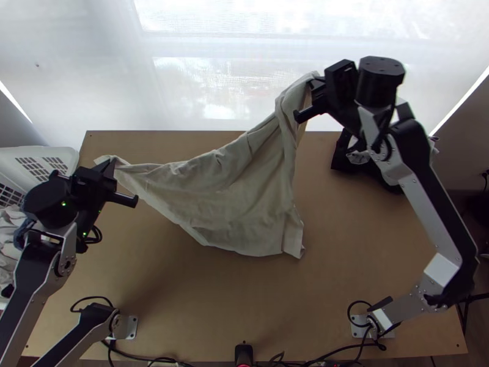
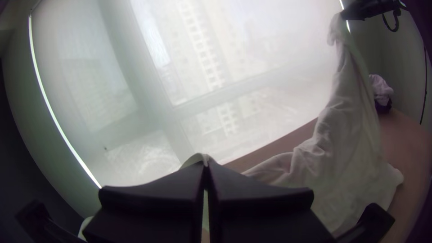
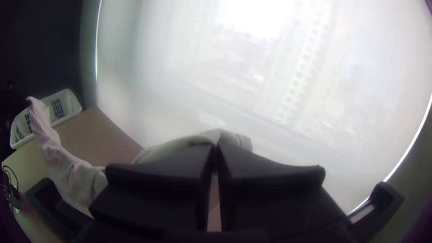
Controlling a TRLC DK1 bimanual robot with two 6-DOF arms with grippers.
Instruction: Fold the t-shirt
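T-shirt [image 1: 226, 189] above the middle of the wooden table [image 1: 342, 263], unfolded, slung between two grips in a creased, slanting sheet; loose corner [image 1: 294, 241] toward the near side, contact with the wood impossible to confirm. Farther off, at the left: left gripper [image 2: 205, 171], pressed together on a gathered end of the shirt. Farthest, and raised higher by appearance: right gripper [image 3: 216, 150], clamped on another part, with a flap draped over the tips.

Step in hand, as judged: stretching and laying out, ahead of a first fold. Recommended: lower the loose edge onto the wood first, draw both grips apart until taut, bring the right end down level with the left, then lay toward the far side without bunching. Risks: slippage at the narrow left pinch; a twist trapped beneath the right grip.

Findings by view. Top view: overall slant and outline of the lower edge. Left wrist view: creases crowded along the climb toward the right gripper. Right wrist view: flap close up and, well beyond, a white basket [image 3: 69, 100].
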